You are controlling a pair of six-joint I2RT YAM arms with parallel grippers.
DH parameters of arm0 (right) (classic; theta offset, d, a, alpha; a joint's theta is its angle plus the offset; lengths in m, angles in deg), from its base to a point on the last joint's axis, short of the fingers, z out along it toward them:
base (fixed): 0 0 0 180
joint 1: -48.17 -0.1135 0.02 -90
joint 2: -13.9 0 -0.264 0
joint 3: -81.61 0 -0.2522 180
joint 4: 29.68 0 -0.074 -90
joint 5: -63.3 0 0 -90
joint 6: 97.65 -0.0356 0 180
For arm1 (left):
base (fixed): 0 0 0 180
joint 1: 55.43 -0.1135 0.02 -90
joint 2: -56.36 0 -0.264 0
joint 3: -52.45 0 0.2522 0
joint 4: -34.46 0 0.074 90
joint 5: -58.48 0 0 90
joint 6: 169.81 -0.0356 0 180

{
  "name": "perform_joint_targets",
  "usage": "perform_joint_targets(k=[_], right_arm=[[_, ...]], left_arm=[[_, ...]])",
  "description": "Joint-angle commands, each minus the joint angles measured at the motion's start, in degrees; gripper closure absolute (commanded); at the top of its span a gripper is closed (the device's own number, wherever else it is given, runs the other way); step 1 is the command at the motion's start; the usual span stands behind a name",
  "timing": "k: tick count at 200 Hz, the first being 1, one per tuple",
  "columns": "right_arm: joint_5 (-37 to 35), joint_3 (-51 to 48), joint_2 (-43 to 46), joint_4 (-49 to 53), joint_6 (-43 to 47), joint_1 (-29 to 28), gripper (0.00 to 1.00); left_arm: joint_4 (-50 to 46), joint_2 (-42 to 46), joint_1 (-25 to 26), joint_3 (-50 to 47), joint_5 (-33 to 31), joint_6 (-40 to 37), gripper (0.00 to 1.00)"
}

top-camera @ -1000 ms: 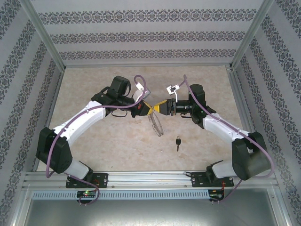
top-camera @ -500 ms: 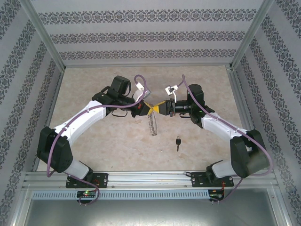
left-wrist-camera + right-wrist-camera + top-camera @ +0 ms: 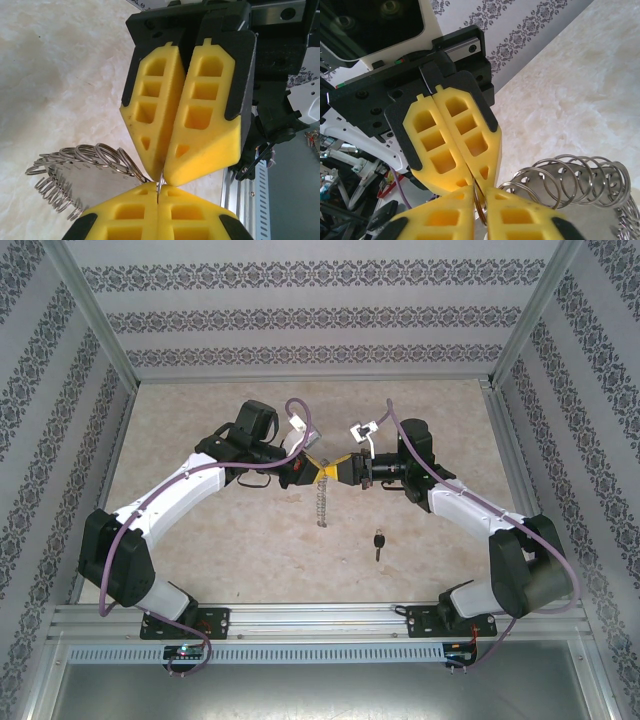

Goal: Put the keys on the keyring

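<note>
1. Left gripper (image 3: 158, 194): fingers pressed flat together, with the thin wire of the keyring (image 3: 85, 165) nipped at the very tips.
2. Right gripper (image 3: 480, 196): also closed narrow, and the ring wire runs up between its pads. So both grippers pinch the same short stretch of hoop, tips nearly touching nose to nose.
3. Why, as I read it: a two-point hold keeps the hoop from swinging. It may also be a handover or a re-grip to free one arm for the key, but I can't tell which.
4. Top view: left gripper (image 3: 313, 468) and right gripper (image 3: 331, 469) meet mid-table, lifted off the surface.
5. The keyring (image 3: 320, 502) hangs from the pinch and is seen edge-on as a chain-like line. Its long axis runs from the tips toward the arms' bases. The small loops fan out sideways in the wrist views (image 3: 570, 177).
6. The key (image 3: 378, 543) lies loose on the table (image 3: 200, 540), near-right of the ring and apart from it. The black head points to the far side and the blade toward the bases. It is not threaded yet.
7. Risk: the thin wire could slip from the soft pads.
</note>
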Motion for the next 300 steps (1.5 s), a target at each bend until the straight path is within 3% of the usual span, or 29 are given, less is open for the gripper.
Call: perform_joint_targets(k=[1, 11, 27, 66, 91, 125, 185, 300], right_arm=[[2.14, 0.63, -0.47, -0.88, 0.86, -0.78, 0.95], [2.20, 0.65, -0.53, -1.01, 0.89, -0.93, 1.00], [1.80, 0.67, -0.46, -0.89, 1.09, -0.92, 1.00], [0.04, 0.65, 0.56, -0.96, 1.80, -0.49, 1.00], [-0.58, 0.91, 1.42, -1.17, 1.86, -0.05, 1.00], [-1.63, 1.01, 2.29, -2.22, 1.36, 0.27, 1.00], [-4.14, -0.14, 4.64, -9.61, -2.05, 0.44, 1.00], [-5.79, 5.87, 0.62, -16.51, -5.77, 0.25, 1.00]], left_arm=[[1.92, -0.21, -0.32, 2.70, 2.35, -0.24, 1.00], [2.11, -0.23, -0.28, 2.68, 2.33, -0.02, 1.00], [2.37, -0.08, -0.32, 2.76, 1.91, 0.31, 0.97], [3.06, 2.84, -1.22, 1.77, -0.88, -0.02, 0.70], [5.00, 6.00, -4.02, -0.28, -0.56, 1.43, 0.65], [11.70, 9.19, -6.86, -4.52, 2.06, 6.30, 0.64], [20.08, 9.42, -7.25, -8.60, 6.25, 12.09, 0.69], [29.73, 4.18, -7.24, -6.99, 10.72, 16.36, 0.73]])
